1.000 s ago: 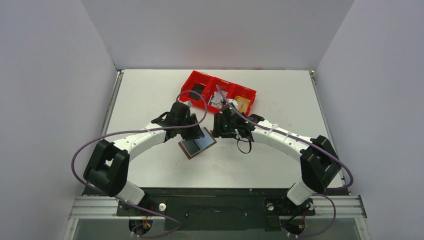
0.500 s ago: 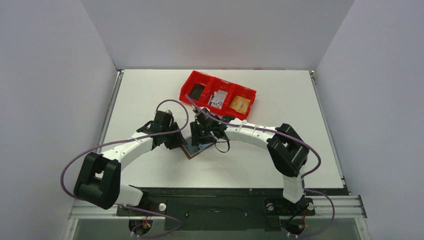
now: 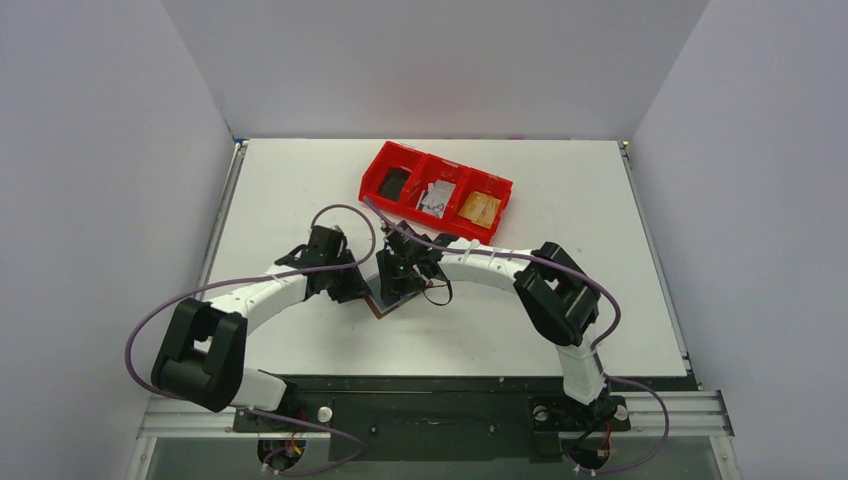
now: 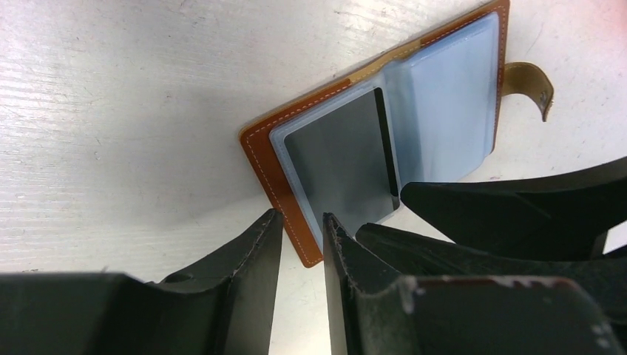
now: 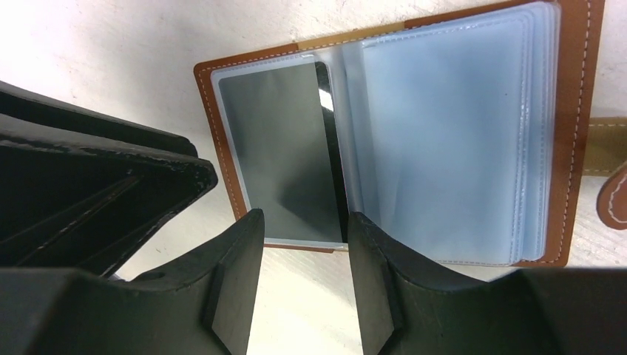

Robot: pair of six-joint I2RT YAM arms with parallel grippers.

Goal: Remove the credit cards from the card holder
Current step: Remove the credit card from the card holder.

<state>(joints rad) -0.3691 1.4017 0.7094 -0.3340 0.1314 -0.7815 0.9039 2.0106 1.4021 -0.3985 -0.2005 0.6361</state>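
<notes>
The brown card holder (image 4: 260,151) (image 5: 580,89) lies open and flat on the table, its clear plastic sleeves (image 5: 444,148) fanned to the right. A dark glossy card (image 5: 281,144) (image 4: 340,155) sits in the left sleeve. My left gripper (image 4: 302,223) is open a narrow way, and the holder's near corner lies just past its tips. My right gripper (image 5: 303,222) is open, its tips at the lower edge of the dark card's sleeve. From above, both grippers (image 3: 358,290) (image 3: 398,280) cover most of the holder (image 3: 384,304).
A red three-compartment tray (image 3: 372,172) stands at the back, with a dark item, a white item and a tan flat item (image 3: 481,208) in its compartments. The holder's snap strap (image 4: 536,81) sticks out to the side. The two grippers are very close together.
The right arm swung left from beside the tray and came down over the card holder. The left gripper drew back a little to the holder's left corner.
</notes>
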